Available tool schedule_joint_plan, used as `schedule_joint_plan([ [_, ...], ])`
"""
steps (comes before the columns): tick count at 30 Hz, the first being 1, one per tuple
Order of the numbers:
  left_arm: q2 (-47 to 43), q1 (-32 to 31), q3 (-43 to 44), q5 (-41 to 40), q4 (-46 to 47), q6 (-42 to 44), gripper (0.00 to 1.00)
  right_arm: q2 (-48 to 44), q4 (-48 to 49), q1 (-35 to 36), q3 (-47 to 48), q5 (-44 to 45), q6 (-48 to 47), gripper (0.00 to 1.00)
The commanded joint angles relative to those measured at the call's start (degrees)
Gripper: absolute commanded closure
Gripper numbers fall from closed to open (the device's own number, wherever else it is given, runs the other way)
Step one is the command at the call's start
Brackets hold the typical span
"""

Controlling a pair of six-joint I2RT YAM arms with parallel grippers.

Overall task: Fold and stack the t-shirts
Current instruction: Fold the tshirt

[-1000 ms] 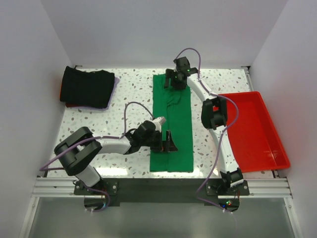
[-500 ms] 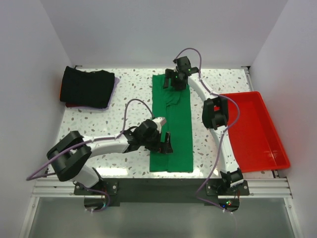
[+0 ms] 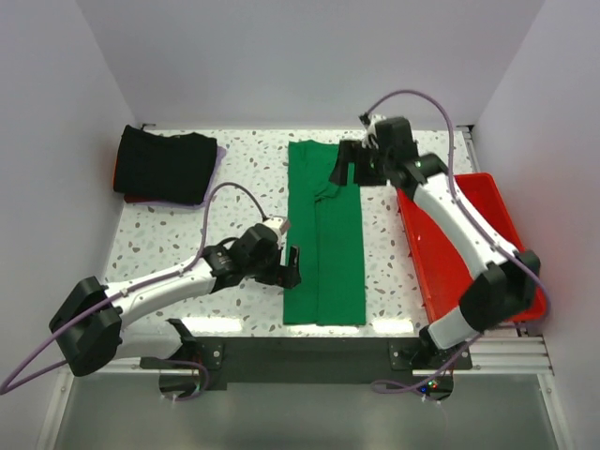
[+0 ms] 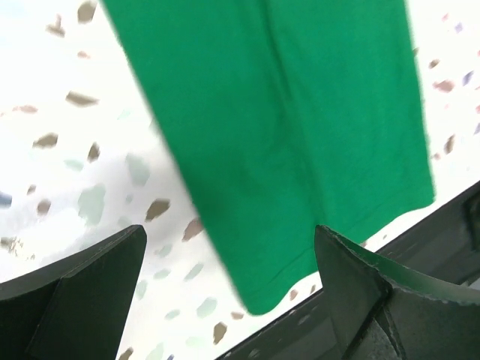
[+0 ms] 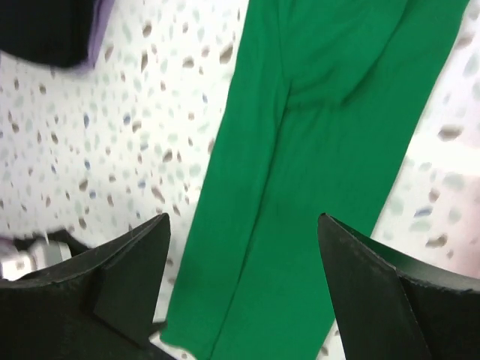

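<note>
Surface: tabletop (image 3: 187, 234), white, speckled.
Centre: green t-shirt (image 3: 328, 253), a long flat folded strip.
Far-left corner: t-shirt stack (image 3: 164, 167), black on top.
Right edge: red tray (image 3: 516, 230).

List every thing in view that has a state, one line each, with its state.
green t-shirt: folded lengthwise into a long strip, flat on the table, not held.
black t-shirt: folded, on top of the pile at the far left corner.
red tray: upright on the table, nothing visible inside, partly hidden by the right arm.
left claw: open, holding nothing, beside the green t-shirt's left edge.
right claw: open, holding nothing, above the shirt's far end.
</note>
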Motion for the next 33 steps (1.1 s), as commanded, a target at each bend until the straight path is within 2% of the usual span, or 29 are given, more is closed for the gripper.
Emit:
schedule_joint_plan([
  [1,-2.66,0.15,-3.06,-0.54,-3.73,-0.58,0.02,-5.26,-4.5,3.39,-18.6,1.45,3.72,0.18],
  [7,-2.84,-0.73,-4.91,2.53,-4.44,-2.16,0.06,-21.44,-5.47,9.71,-40.95,2.24,13.65,0.18],
  [13,-3.8,-1.87,-7.02,3.67,-5.67,-3.65,0.08,-29.7,-7.84,17.36,-52.32,1.98,22.63,0.25],
  [18,-6.61,-2.14,-8.87,4.03,-6.63,-5.41,0.08,-32.0,-9.78,18.52,-54.09,2.08,23.69,0.36],
  [23,-6.53,-2.31,-9.22,5.0,-6.72,-5.85,0.08,-29.2,-7.41,18.87,-56.02,0.84,23.69,0.47],
  [33,-5.13,-3.19,-8.78,6.14,-6.81,-5.94,0.08,-25.5,-5.21,19.22,-57.78,1.63,23.87,0.6],
])
